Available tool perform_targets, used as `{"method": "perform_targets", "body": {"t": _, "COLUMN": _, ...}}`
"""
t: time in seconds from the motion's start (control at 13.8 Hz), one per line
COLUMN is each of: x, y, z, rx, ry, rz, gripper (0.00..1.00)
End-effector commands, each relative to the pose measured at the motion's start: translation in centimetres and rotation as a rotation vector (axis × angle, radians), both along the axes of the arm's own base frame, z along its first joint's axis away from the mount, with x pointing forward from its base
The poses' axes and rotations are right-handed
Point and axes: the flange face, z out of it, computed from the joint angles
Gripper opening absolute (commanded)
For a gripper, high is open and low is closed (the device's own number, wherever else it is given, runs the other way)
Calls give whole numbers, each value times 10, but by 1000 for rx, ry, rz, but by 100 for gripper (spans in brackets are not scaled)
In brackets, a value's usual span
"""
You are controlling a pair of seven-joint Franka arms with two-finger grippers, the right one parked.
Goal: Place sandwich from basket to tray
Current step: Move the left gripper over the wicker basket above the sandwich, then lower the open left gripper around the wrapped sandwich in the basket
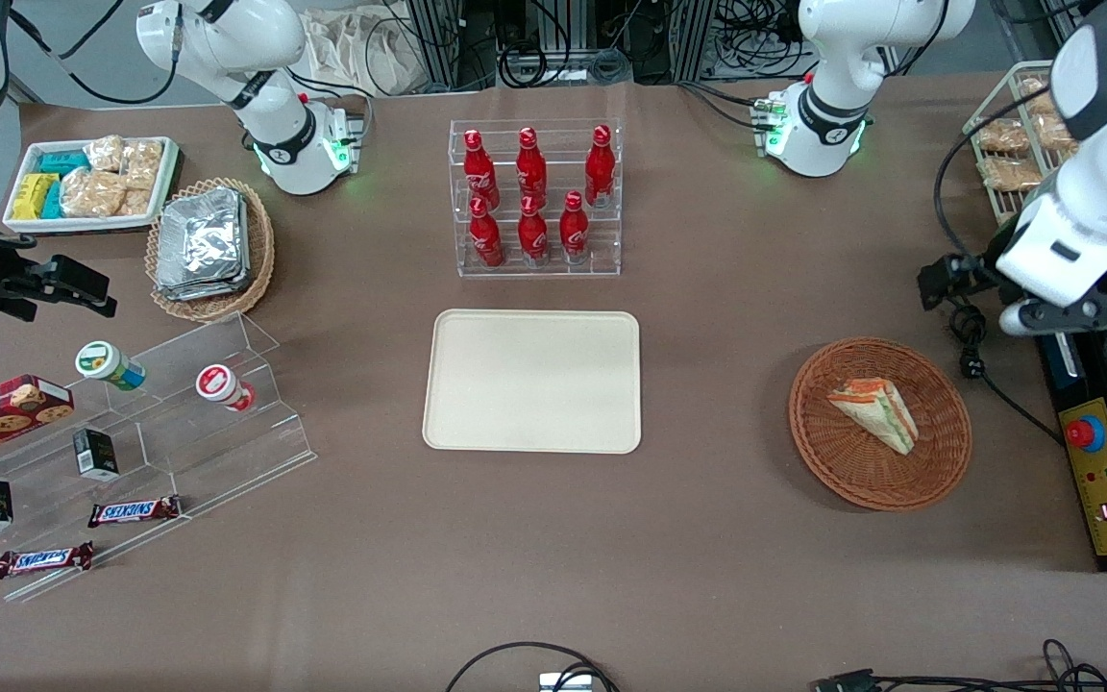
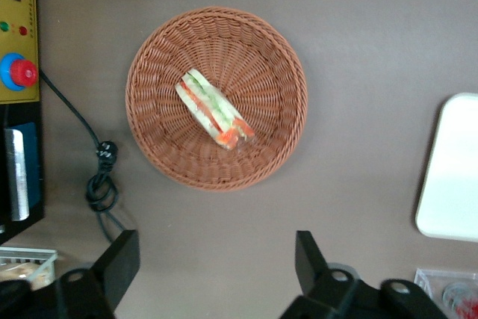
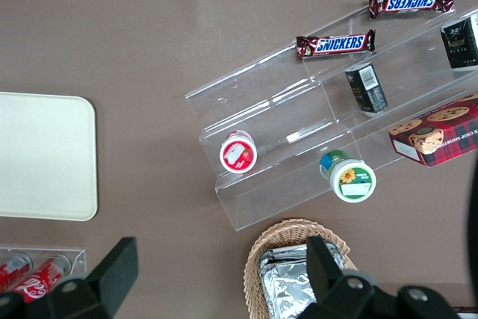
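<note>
My tool hung high above the table, fingers spread wide apart and holding nothing, off to the side of the basket and not yet over it. The sandwich lay on its side near the middle of the basket, wedge flat on the wicker, filling edge showing orange-red and green. The tray sat bare at mid-table, well apart from the basket, toward the parked arm's end.

Risks as I judged them:
- Wedge lay at a slant to my finger line. Without turning the wrist to close across the bread faces, I would likely pinch a corner and the thing would pivot out.
- Soft bread, loose layers. Too hard a squeeze might crush it or push filling out; too light and it could slip on the carry.
- Shallow woven bowl. A fingertip driven too low could catch the weave and drag or tip the light basket.
- A cable lay coiled on the table just beside the basket rim, near my descent path; a snag looked possible.
- Long traverse to the tray; a sagging wedge could drop short of it.
</note>
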Motion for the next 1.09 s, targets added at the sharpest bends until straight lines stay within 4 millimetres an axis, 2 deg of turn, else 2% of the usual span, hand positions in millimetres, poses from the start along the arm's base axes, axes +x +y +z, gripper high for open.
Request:
{"method": "perform_targets", "body": {"t": 0.0, "x": 23, "y": -4, "z": -47, "rx": 15, "ry": 22, "rz": 198, "gripper": 92}}
{"method": "perform_targets", "body": {"t": 0.15, "x": 34, "y": -7, "z": -78, "rx": 26, "ry": 37, "rz": 315, "gripper": 95}}
{"method": "perform_targets", "body": {"t": 0.29, "x": 37, "y": -7, "z": -120, "rx": 43, "ry": 31, "rz": 393, "gripper": 96}}
{"method": "perform_targets", "body": {"t": 0.44, "x": 26, "y": -4, "z": -165, "rx": 85, "ry": -26, "rz": 444, "gripper": 96}}
{"method": "perform_targets", "body": {"t": 0.58, "x": 15, "y": -6, "z": -202, "rx": 100, "ry": -59, "rz": 495, "gripper": 98}}
{"method": "perform_targets", "body": {"t": 0.8, "x": 7, "y": -5, "z": -232, "rx": 109, "ry": -50, "rz": 517, "gripper": 98}}
{"method": "perform_targets", "body": {"t": 1.02, "x": 5, "y": -4, "z": -241, "rx": 114, "ry": -34, "rz": 524, "gripper": 98}}
